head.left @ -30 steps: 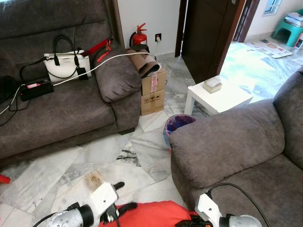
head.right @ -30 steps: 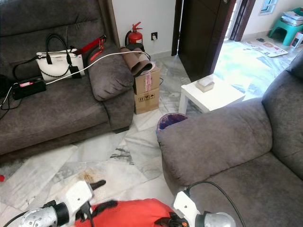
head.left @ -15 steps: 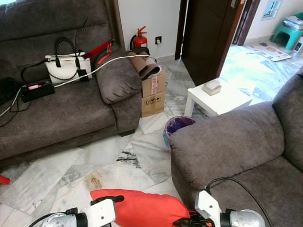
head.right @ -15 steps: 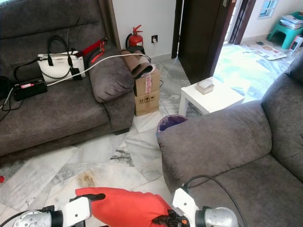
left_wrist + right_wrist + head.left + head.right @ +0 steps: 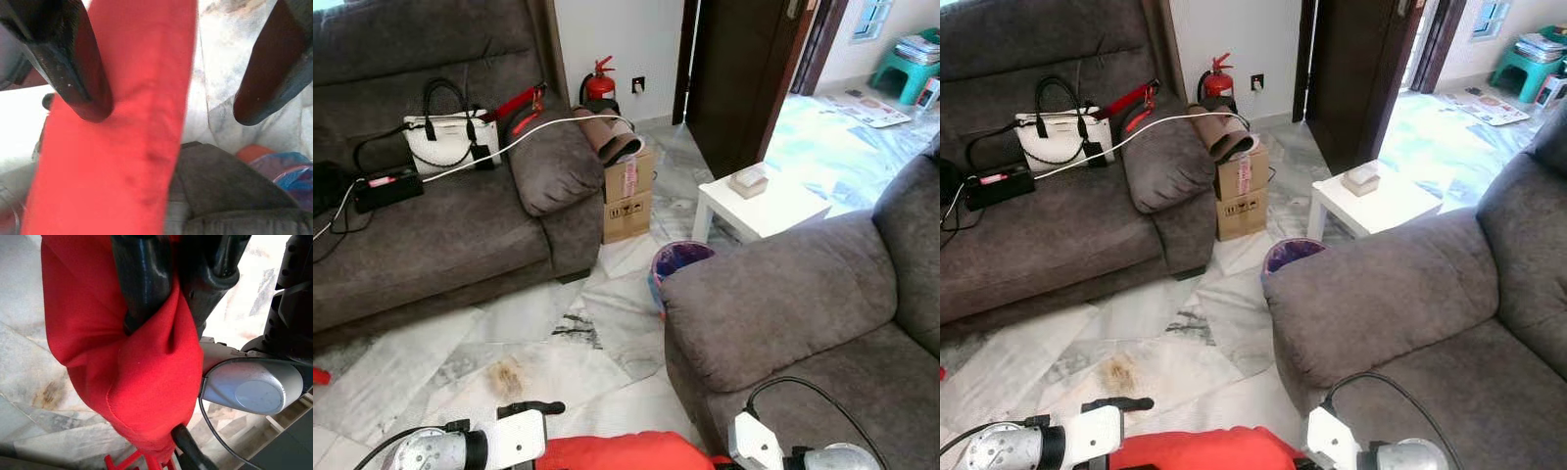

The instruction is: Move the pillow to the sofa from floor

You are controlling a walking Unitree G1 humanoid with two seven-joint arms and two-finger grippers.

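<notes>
Just beside the grey sofa (image 5: 783, 313), the soft, light-looking red pillow (image 5: 132, 367) is pinched by the clenched right gripper (image 5: 168, 308), while the left gripper (image 5: 166, 83) is spread wide across its edge.

Both silver arms reach low and forward: left tool (image 5: 171, 98) spread wide, right tool (image 5: 176, 308) pinched closed.

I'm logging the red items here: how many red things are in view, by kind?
Pillow: 1
Fire extinguisher: 1
Red-handled tool on the sofa: 1
Red object on the floor: 1
Total: 4
</notes>
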